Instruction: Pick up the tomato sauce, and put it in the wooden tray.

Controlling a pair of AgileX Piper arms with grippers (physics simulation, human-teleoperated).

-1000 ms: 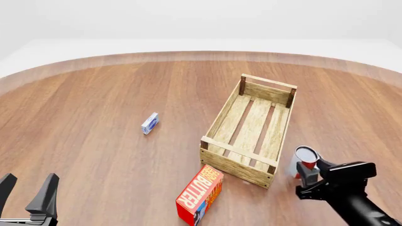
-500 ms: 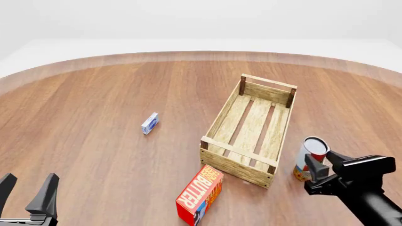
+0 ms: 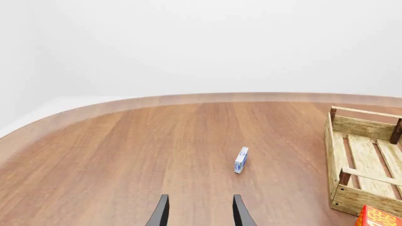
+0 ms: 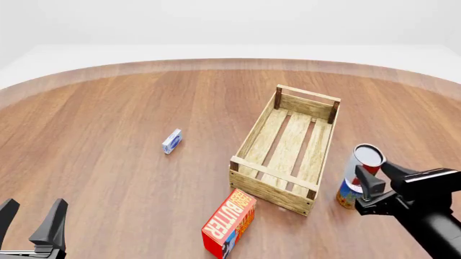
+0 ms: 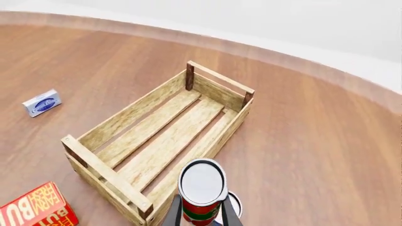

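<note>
The tomato sauce, a can with a silvery-white top and a red label, is held in my right gripper a little above the table, just right of the wooden tray. In the right wrist view the can sits between the gripper's fingers, to the right of the tray's near right corner. The tray is a light slatted crate with nothing in it; its end also shows in the left wrist view. My left gripper is open and empty at the near left.
A blue-labelled can with an orange base stands on the table under the held can, partly hidden. A red butter box lies before the tray's near end. A small blue-white box lies left of the tray.
My right gripper has risen and shifted right with the tomato sauce in it. The blue-labelled can has come into view below it. The left arm has not moved.
</note>
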